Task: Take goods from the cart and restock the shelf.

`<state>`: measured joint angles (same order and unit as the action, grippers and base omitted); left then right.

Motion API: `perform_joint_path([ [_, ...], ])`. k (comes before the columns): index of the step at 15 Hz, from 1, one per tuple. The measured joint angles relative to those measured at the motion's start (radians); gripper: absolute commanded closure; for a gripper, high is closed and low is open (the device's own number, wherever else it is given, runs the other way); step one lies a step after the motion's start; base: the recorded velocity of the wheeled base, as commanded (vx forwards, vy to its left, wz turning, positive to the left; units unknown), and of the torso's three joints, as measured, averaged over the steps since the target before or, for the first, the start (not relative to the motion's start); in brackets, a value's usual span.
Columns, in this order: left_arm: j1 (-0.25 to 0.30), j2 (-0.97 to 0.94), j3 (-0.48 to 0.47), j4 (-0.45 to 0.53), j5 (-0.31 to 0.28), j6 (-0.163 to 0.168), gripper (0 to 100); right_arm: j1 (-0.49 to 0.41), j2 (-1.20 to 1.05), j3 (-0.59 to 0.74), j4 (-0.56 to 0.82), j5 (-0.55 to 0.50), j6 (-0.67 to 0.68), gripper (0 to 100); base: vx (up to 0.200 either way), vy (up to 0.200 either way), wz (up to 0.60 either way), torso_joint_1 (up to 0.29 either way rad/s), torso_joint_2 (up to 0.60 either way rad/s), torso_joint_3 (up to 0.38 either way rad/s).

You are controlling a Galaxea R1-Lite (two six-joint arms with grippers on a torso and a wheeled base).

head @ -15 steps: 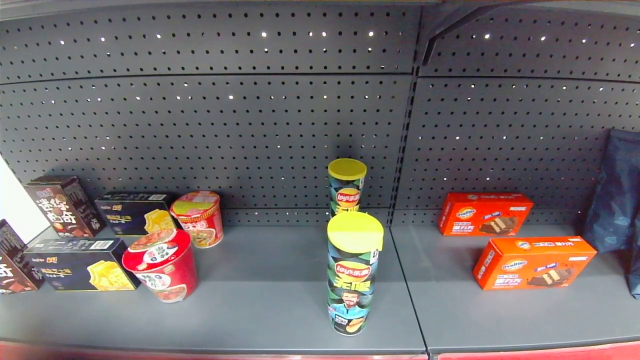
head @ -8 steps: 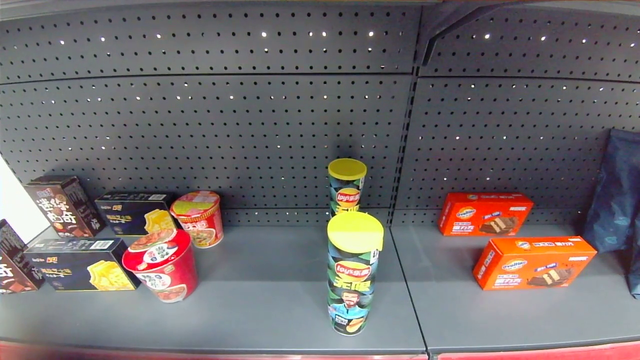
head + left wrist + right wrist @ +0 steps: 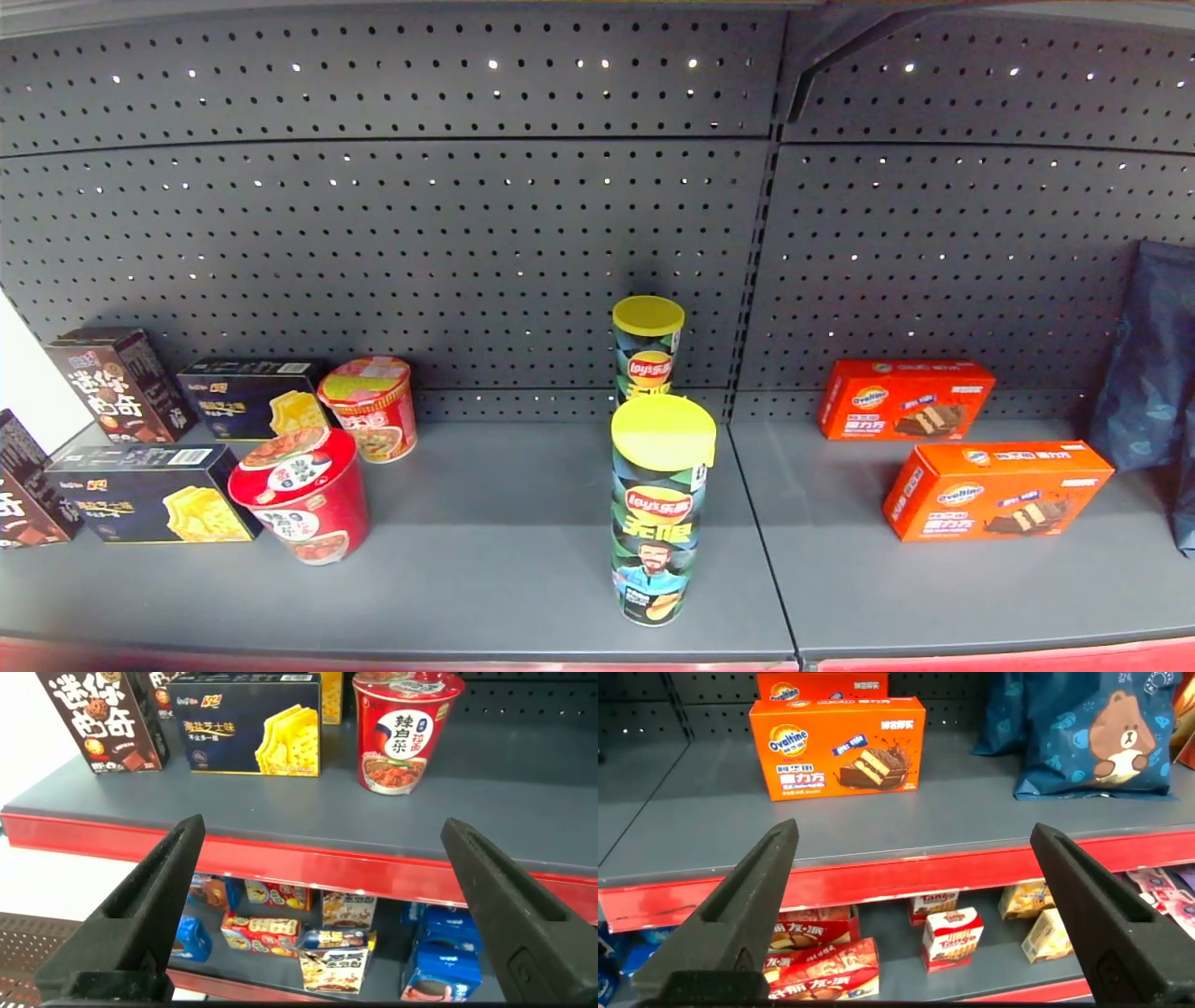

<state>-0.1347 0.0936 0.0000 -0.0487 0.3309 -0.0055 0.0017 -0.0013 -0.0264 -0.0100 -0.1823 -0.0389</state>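
Shelf (image 3: 523, 532): grey deck, red front edge, perforated back panel, goods standing on it.

Centre: the front chip can (image 3: 658, 509) is upright near the front edge, with a yellow lid and a man's portrait on the label. The rear chip can (image 3: 647, 347) is upright behind it, at the back panel.

Left: front noodle cup (image 3: 301, 493) and rear noodle cup (image 3: 371, 406), both red, stand beside the front cracker box (image 3: 154, 493) and rear cracker box (image 3: 245, 397), which are dark and picture yellow crackers. A brown cookie box (image 3: 117, 383) stands at the far left.

Right: front orange box (image 3: 994, 488) and rear orange box (image 3: 904, 397) stand on their long narrow sides, each picturing a chocolate slice. A blue bag (image 3: 1092, 733) bearing a bear figure is farthest right.

Left gripper (image 3: 322, 829): fingers spread wide, holding nothing, before the red edge facing the front noodle cup.

Right gripper (image 3: 913, 829): spread wide, empty, before the front orange box.

Small boxes (image 3: 952, 938) sit on the tier below.
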Motion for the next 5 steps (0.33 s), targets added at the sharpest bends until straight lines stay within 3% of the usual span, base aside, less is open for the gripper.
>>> perform_joint_path([
  [5,0.000,0.000,0.000,0.000,0.000,-0.011,0,-0.001,0.000,0.000,0.000,0.000,0.001,0,0.000,0.000,0.00,0.000,0.00,0.000],
])
